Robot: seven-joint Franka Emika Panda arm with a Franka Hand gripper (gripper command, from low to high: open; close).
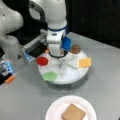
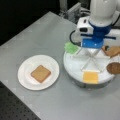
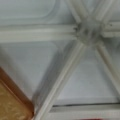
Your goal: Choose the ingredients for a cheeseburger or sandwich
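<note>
Hovering my pincer [image 1: 58, 55] over the divided tray [image 1: 72, 75], I cannot tell whether it is open. One toast square [image 2: 40, 73] lies on the plate [image 2: 25, 80]; lettuce [image 1: 49, 75], tomato [image 1: 42, 60], patty [image 1: 75, 49] and cheese [image 1: 85, 62] look light, thin, best pinched at an edge

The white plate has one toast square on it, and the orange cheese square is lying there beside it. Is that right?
Not quite. The white plate holds only the toast square. The orange cheese square lies in a compartment of the round divided tray, as both front views show. The gripper hangs over the tray's middle.
</note>
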